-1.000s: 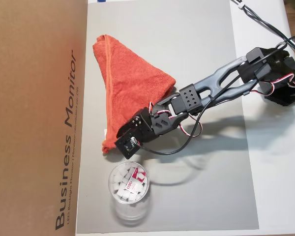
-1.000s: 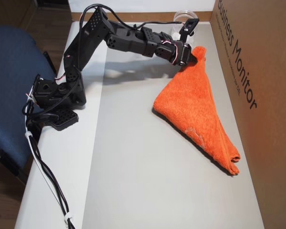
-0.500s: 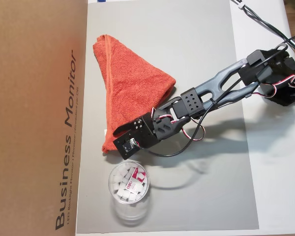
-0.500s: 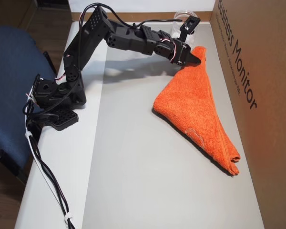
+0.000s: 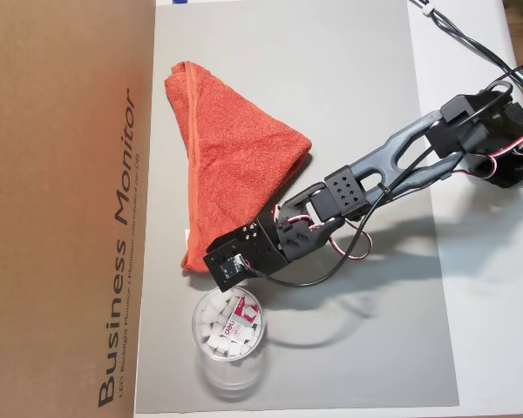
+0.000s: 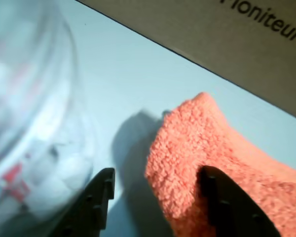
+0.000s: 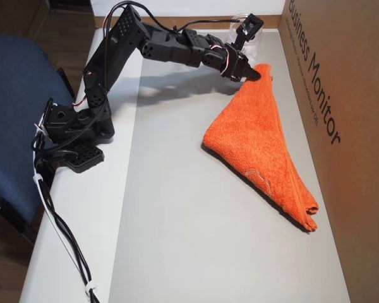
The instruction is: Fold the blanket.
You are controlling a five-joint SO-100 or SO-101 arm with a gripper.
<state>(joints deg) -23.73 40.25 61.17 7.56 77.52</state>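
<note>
The blanket (image 5: 231, 165) is an orange-red terry towel lying folded into a long triangle on the grey mat (image 5: 331, 87), beside the cardboard box. In another overhead view the blanket (image 7: 262, 145) narrows toward the far end, where my gripper (image 7: 256, 73) hovers over its tip. In the wrist view my gripper (image 6: 158, 174) is open. The blanket's rounded corner (image 6: 202, 148) lies between the two dark fingers, with the right finger (image 6: 222, 197) over the cloth. Nothing is held.
A clear plastic cup (image 5: 229, 335) with white pieces stands close to the blanket's narrow corner, and fills the left of the wrist view (image 6: 29, 123). A large cardboard box (image 5: 65, 209) walls one side of the mat. The arm base (image 7: 69, 126) and cables sit opposite, by a blue chair (image 7: 12, 107).
My gripper has shifted along the blanket toward its narrow corner and the cup. The blanket and the cup have stayed where they were.
</note>
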